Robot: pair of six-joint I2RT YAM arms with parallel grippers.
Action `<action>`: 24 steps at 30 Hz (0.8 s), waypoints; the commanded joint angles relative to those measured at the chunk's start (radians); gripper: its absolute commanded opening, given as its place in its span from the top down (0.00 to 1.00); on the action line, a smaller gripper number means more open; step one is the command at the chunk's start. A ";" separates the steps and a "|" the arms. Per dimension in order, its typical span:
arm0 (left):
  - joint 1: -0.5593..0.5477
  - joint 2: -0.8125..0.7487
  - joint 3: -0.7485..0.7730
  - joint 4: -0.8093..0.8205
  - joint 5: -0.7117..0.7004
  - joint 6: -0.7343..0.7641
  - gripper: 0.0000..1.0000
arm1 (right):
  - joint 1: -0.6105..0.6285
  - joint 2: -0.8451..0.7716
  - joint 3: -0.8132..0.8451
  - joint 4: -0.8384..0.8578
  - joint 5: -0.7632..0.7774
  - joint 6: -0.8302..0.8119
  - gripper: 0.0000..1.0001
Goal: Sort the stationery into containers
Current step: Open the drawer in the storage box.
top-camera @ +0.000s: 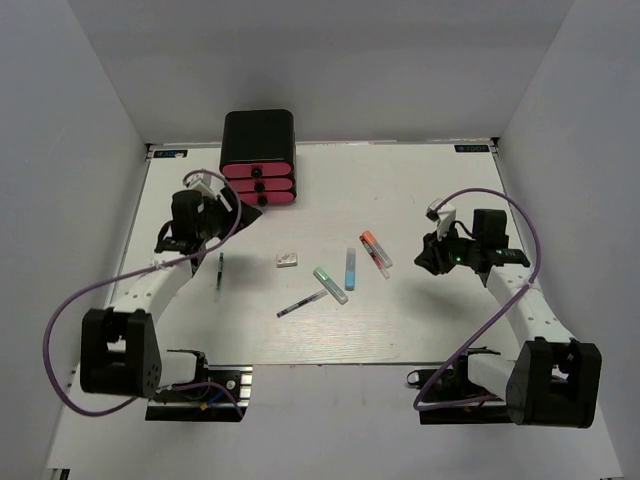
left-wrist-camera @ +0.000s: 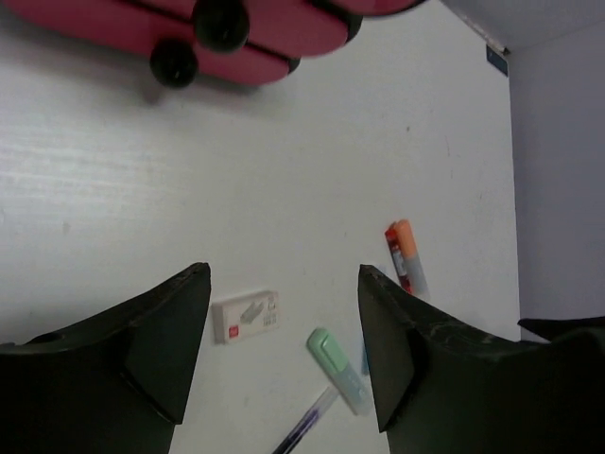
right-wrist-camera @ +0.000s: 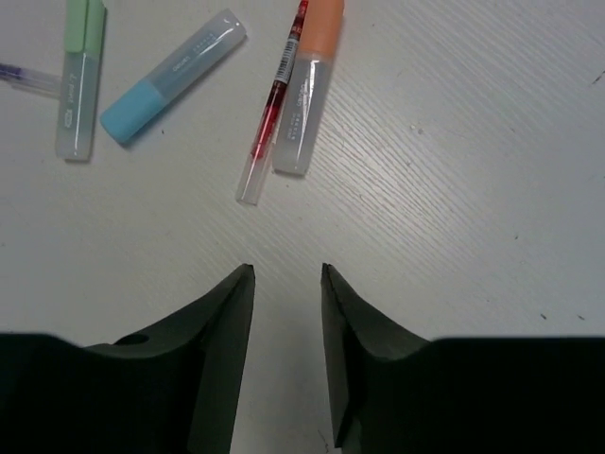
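A rounded black box (top-camera: 257, 128) is standing at the far edge of the white table (top-camera: 420, 330), holding three pink-red drawers (top-camera: 258, 184) with round black knobs (left-wrist-camera: 222, 24) stacked one above another; all three are sitting pushed in.

The left gripper (left-wrist-camera: 284, 284) is hovering just in front of the drawers with its fingers spread wide and nothing between them. The right gripper (right-wrist-camera: 286, 274) is hanging over bare table on the right side, its fingers parted only by a narrow gap and also gripping nothing.

The stationery is lying loose in the middle of the table, between the two arms. A small white rectangular eraser (top-camera: 287, 260) is resting by itself, nearest the left gripper. A pale green-capped stubby marker (right-wrist-camera: 80, 76) and a blue-capped stubby marker (right-wrist-camera: 170, 76) are lying near each other, apart. An orange-capped stubby marker (right-wrist-camera: 307, 95) is lying nearest the right gripper, with a thin red pen (right-wrist-camera: 274, 113) touching its side. A thin dark-and-white pen (top-camera: 300, 303) is lying at the green marker's near end. Another thin dark pen (top-camera: 220, 270) is lying alone beside the left arm.
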 commanded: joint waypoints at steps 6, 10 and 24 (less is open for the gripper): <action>-0.035 0.228 0.309 0.047 -0.087 0.098 0.30 | 0.032 0.068 0.025 0.125 -0.045 0.079 0.53; -0.044 0.338 0.442 -0.014 -0.120 0.144 0.35 | 0.038 0.080 0.038 0.139 -0.039 0.087 0.53; -0.062 0.522 0.639 -0.101 -0.233 0.204 0.40 | 0.048 0.100 0.044 0.168 -0.025 0.093 0.53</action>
